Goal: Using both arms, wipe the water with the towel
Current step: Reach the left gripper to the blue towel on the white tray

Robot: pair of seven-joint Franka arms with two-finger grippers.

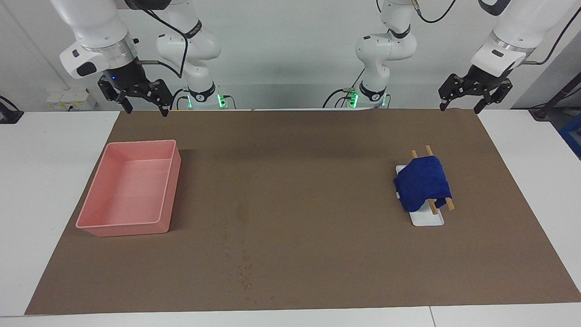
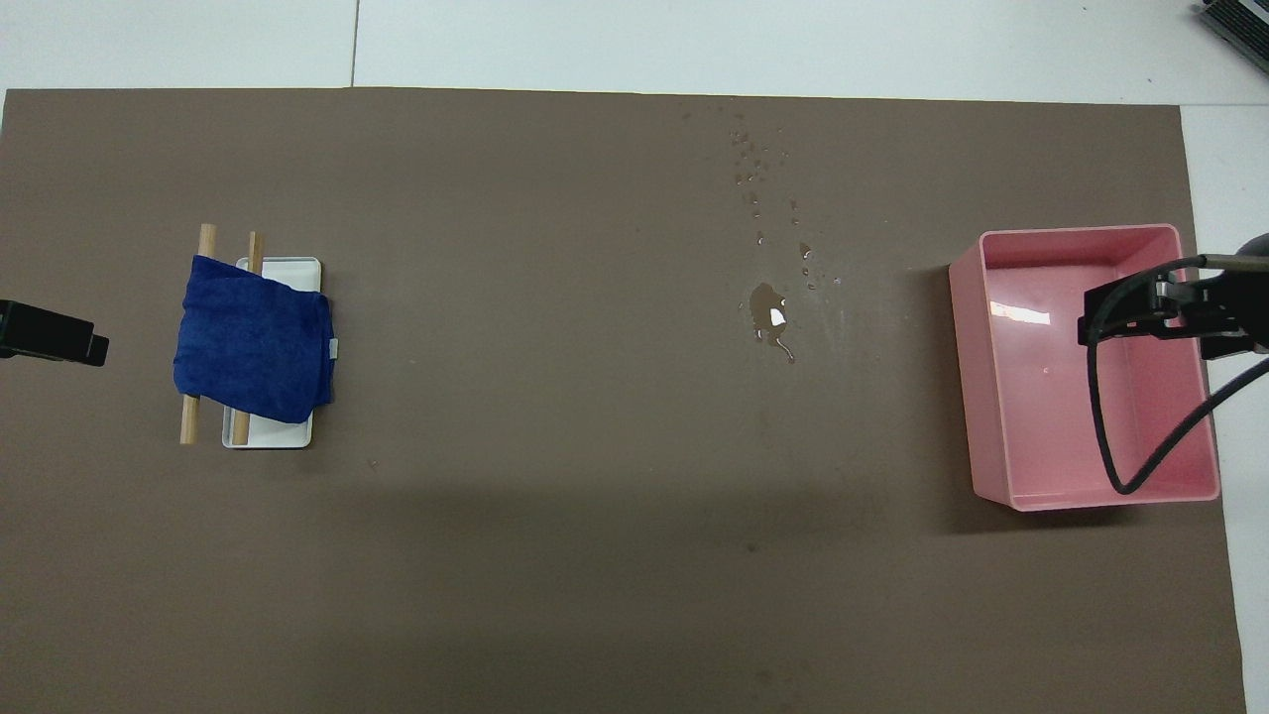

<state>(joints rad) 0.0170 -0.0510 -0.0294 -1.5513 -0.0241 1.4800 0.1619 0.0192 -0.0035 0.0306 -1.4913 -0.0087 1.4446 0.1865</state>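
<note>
In the facing view, the left end effector [image 1: 474,101] is seen raised at the brown paper's [image 1: 317,150] two o'clock corner, fingers spread and empty; the right end effector [image 1: 144,102] is held likewise at eleven o'clock, above the pink bin [image 1: 97,217]. The towel [image 1: 422,182] is draped over two wooden rods [image 1: 449,205] on a white tray [image 1: 429,220]. In the overhead view, the water [image 2: 768,307] is found at one o'clock from the paper's centre, well apart from towel [image 2: 253,352] and bin [image 2: 1091,496].
</note>
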